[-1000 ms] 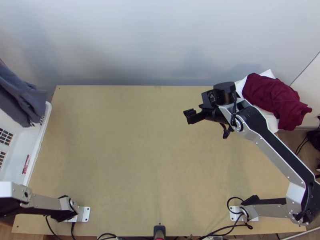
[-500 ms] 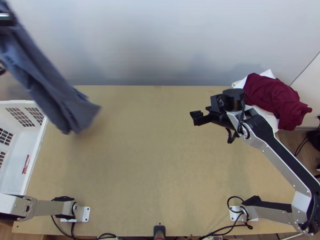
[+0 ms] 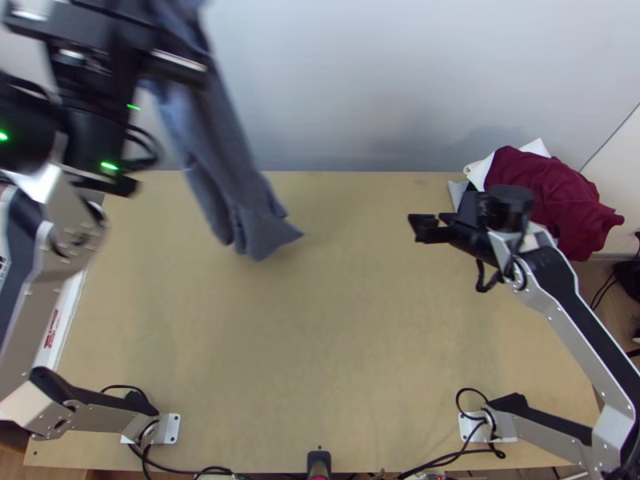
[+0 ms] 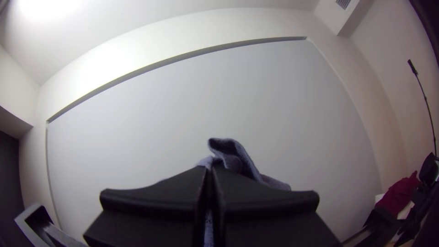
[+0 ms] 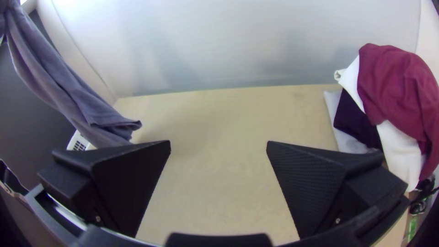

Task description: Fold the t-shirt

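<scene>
Top view: a soft blue-grey t-shirt [image 3: 228, 172] hangs bunched over the far left part of the light wooden table [image 3: 336, 344]. The black left gripper [image 4: 209, 170] pinches its upper end firmly; the black right gripper [image 5: 218, 146] is spread wide and empty. Best to centre the shirt, lower its loose end first, then stretch out the creases using both grippers.

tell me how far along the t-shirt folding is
The pick-up looks done: the grey-blue t-shirt hangs bunched from the left gripper, its fingers shut on it. In hand, probably, is placing it on the table; the right gripper is open and empty. Laying flat and all folding remain, as the cloth hangs loose.
</scene>
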Robot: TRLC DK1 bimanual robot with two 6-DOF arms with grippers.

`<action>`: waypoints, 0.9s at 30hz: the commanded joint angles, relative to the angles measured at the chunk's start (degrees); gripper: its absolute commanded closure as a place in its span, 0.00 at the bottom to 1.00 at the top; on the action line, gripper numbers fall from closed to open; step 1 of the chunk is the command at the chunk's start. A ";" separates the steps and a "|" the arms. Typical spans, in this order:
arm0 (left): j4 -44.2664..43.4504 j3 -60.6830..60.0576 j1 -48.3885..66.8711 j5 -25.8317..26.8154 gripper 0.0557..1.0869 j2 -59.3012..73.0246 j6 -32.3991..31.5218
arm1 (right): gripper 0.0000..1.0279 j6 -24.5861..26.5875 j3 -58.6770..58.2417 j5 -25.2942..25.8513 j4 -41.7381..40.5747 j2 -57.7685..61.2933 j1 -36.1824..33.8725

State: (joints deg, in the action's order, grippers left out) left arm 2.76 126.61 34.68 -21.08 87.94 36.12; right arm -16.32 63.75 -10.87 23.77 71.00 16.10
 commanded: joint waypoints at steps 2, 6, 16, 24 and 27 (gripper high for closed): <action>-6.37 -0.40 16.30 -3.00 0.96 6.72 2.99 | 0.05 -5.39 -5.39 -3.72 -4.52 -5.96 -9.51; -8.57 -0.31 22.72 -3.35 0.96 10.85 2.99 | 0.05 -6.80 -6.79 -3.98 -5.14 -7.55 -13.37; -23.95 4.61 32.65 -0.72 0.96 22.89 14.77 | 0.05 -10.31 -11.01 -3.89 -10.15 -8.86 -19.70; -30.89 5.49 28.87 -5.37 0.96 25.00 18.20 | 0.05 -10.58 -14.00 -3.89 -11.73 -9.83 -20.67; -31.24 -1.19 24.47 -13.55 0.96 21.22 17.67 | 0.05 -11.37 -14.79 -3.89 -12.87 -9.48 -19.79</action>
State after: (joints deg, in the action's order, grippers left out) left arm -25.15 131.28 64.05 -25.28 111.13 52.56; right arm -26.63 51.11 -14.83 12.82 61.65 -3.68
